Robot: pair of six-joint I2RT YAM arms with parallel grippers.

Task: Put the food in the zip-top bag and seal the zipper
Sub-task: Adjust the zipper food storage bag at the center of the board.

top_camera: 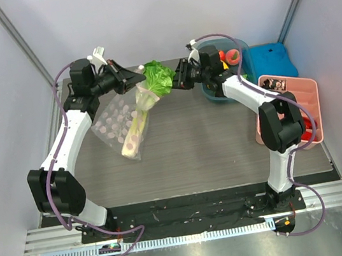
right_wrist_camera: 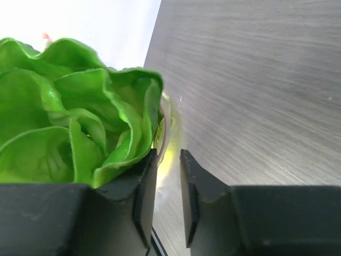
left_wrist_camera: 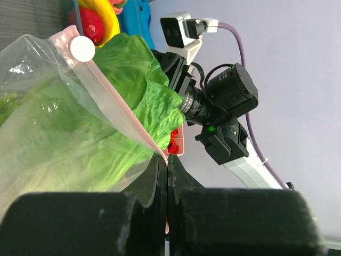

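Left gripper [left_wrist_camera: 167, 178] fingers nearest lens, closed tight on zipper [left_wrist_camera: 114, 104] at bag-mouth corner. Zip-top bag [top_camera: 114, 125] had its mouth end raised by that pinch. Film thin, crinkly, slippery; I judged pink strip the only firm hold. Lettuce's pale stalk [top_camera: 136, 130] lay lengthwise along bag, seemingly inside. Lettuce head [top_camera: 159, 78] sat at bag mouth, partly in; soft, light, springy, likely to bulge out. Right gripper [right_wrist_camera: 166, 176] at lettuce by bag mouth, jaws narrowly apart; I couldn't tell if pinching anything. Red fruit [left_wrist_camera: 91, 26] beyond bag mouth, unbagged.
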